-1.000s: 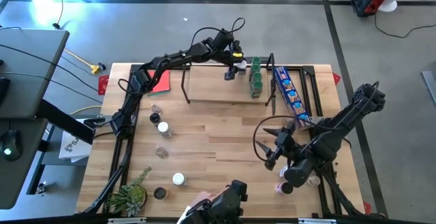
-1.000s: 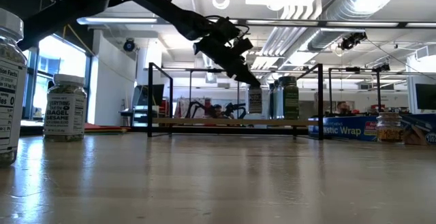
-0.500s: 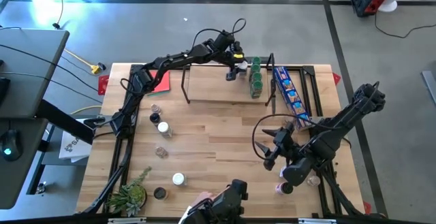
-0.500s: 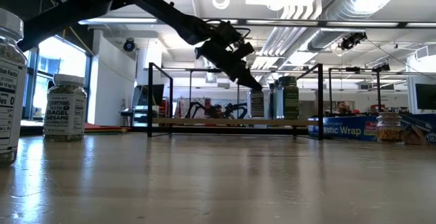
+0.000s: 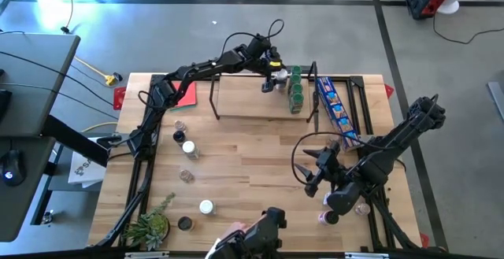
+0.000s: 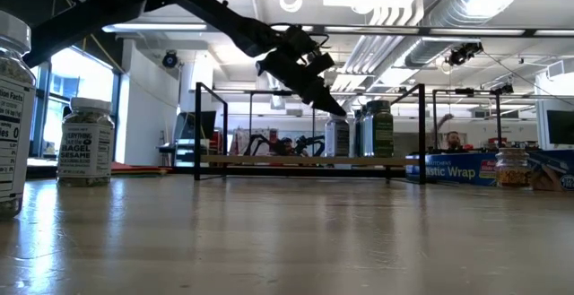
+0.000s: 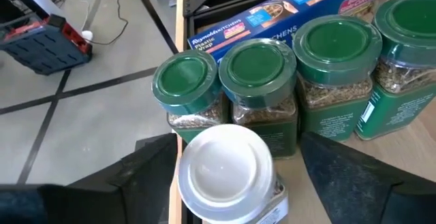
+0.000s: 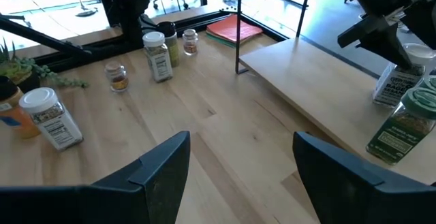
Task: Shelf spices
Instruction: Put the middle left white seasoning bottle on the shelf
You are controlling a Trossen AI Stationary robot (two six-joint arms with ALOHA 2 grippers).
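Note:
The shelf [image 5: 252, 101] is a light-wood board between black wire uprights at the table's far side. Several green-lidded spice jars [image 7: 259, 67] stand clustered at its right end. A white-lidded jar [image 7: 228, 169] stands on the board just beside them, also visible in the low view [image 6: 338, 139]. My left gripper [image 7: 238, 180] is open above this jar, one finger on either side and apart from it. My right gripper [image 8: 252, 169] is open, hovering over the table's right near part [image 5: 315, 172].
Loose spice jars stand on the table's left half [image 5: 189, 149] and toward the near edge [image 5: 206, 207], with two by the right arm's base [image 5: 325, 217]. A blue printed box [image 5: 337, 109] lies right of the shelf. A green plant [image 5: 150, 227] sits at the near left corner.
The white-lidded jar has come down from just above the shelf onto the board beside the green-lidded jars, and has stayed there. My left gripper has opened wider above it.

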